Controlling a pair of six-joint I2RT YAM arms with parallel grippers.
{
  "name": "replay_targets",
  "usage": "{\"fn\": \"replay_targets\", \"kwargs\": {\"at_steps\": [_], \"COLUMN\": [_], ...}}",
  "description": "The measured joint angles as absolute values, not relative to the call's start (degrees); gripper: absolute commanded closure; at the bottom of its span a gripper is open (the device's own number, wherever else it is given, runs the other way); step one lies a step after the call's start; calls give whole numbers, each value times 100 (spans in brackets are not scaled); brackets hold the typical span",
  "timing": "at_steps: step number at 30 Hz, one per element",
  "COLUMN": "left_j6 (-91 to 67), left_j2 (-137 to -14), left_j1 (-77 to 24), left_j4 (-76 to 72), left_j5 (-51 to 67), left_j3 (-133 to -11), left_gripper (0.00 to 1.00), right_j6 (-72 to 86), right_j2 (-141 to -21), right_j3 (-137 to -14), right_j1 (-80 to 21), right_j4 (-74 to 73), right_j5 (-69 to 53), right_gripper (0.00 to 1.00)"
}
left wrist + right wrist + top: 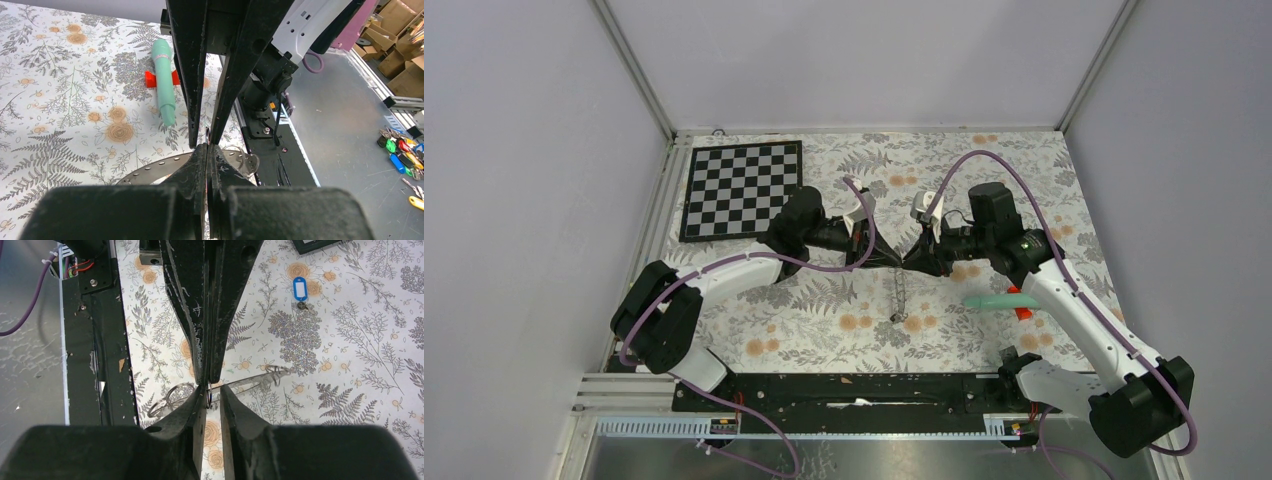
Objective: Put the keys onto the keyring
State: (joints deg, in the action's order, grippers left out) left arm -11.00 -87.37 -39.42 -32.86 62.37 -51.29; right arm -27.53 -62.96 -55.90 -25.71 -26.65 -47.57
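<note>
Two arms and two hands, meeting tip to tip above the middle of the flowery table (824, 325).

Left hand (207, 151): two fingers (192, 167) pressed tight together, clamped on the thin edge of the keyring (150, 168). Right hand (212, 396): two fingers (237, 410) a little apart, with a thin gap between them. One finger on each side of the same bit of ring, right up against the left hand's tips. Hard to tell whether those right fingers touch the ring or not.

One keyring only: a big, flat, dark grey hoop with little dots along its band. Up in the air, not lying on the table, hanging down from the left hand. From above, seen nearly edge-on, like a thin line under the spot where the hands meet.

One key (300, 290) seen: small, with a blue tag that has a white middle. Lying flat on the table, alone, well apart from the keyring and from both hands. Not on the ring.

One long teal stick (996, 299) lying on the table near the right arm (1074, 300), with one red piece (1024, 313) touching it.

One black-and-white chequered board (742, 188), flat at the far left corner of the table, behind the left arm (724, 268).

Off the table, on the grey surface (340, 125) beside it, one small heap of coloured tags (400, 152), too bunched up to count.
</note>
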Motion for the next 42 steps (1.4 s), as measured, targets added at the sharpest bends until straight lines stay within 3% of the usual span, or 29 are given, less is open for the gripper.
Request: {"fn": "replay_targets", "kwargs": {"at_steps": [7,14,42], "left_j6": [-1164,-1162,-1385], "left_j2": [-8737,-8737,-8737], "left_j1": [-3942,-3940,-3876], "left_j4": [-3317,-3402,-3752], "left_j5": [6204,6206,6211], "left_j3": [-5124,-5098,-4936], "left_gripper": [100,100,100], "right_j6": [-2709,-2714,-2764], "right_j2": [-6296,-6272,-6235], "right_j3": [-5590,-5588,-5559], "right_j1": [-2571,-2571,-2571], "right_j4": [-2659,-2670,-2668], "right_j5": [-4768,-4753,-4762], "right_gripper": [90,85,80]}}
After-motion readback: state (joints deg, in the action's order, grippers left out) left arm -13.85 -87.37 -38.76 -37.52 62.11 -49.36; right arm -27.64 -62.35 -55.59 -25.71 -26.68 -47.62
